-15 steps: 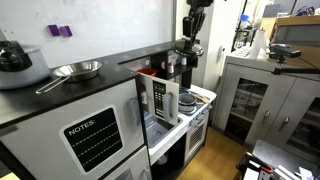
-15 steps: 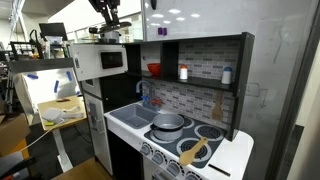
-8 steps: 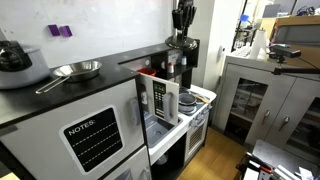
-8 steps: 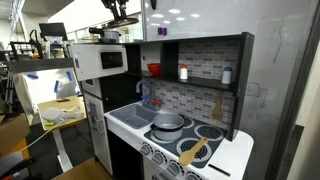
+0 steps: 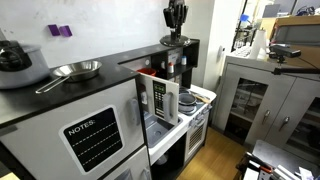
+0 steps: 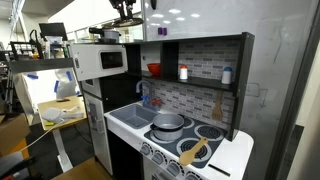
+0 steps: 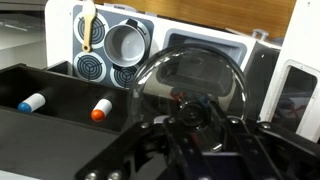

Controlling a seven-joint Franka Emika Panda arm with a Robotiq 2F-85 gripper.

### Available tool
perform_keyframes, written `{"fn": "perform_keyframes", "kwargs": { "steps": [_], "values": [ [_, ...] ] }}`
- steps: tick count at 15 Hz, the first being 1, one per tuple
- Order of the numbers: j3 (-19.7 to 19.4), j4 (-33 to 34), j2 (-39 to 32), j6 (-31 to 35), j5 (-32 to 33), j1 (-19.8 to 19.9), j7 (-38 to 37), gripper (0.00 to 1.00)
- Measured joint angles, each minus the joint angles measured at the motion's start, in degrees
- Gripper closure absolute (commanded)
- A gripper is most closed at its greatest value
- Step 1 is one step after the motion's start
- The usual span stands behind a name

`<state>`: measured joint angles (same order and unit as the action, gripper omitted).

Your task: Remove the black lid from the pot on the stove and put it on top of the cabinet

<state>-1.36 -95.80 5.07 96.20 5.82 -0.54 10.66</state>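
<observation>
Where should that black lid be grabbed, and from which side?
By the small knob at its centre, from straight above. The lid is a wide flat disc, probably too broad for the jaws, and a centre hold keeps it level. The gripper seems shut on it that way, jaws at its middle.

Long black cabinet top (image 5: 70,95), large pale-grey pot with dark lid (image 5: 15,62) and shiny silver long-handled pan (image 5: 78,70) on it, flat dark-grey stove top (image 6: 228,165) bearing small light round pot (image 6: 168,123), wooden spoon (image 6: 195,152)
</observation>
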Motion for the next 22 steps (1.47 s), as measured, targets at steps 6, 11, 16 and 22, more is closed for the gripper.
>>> {"fn": "perform_keyframes", "kwargs": {
  "steps": [6, 11, 16, 22],
  "values": [
    [1.3, 9.9, -7.4, -3.2, 0.0, -0.3, 0.0, 0.92],
    [2.4, 20.4, -16.4, -3.8, -0.1, -1.3, -0.9, 0.92],
    [2.7, 34.1, -29.0, -5.4, -0.3, -2.2, -4.3, 0.92],
    [2.7, 50.3, -39.9, -14.0, -0.3, -2.2, -6.1, 0.92]
  ]
}}
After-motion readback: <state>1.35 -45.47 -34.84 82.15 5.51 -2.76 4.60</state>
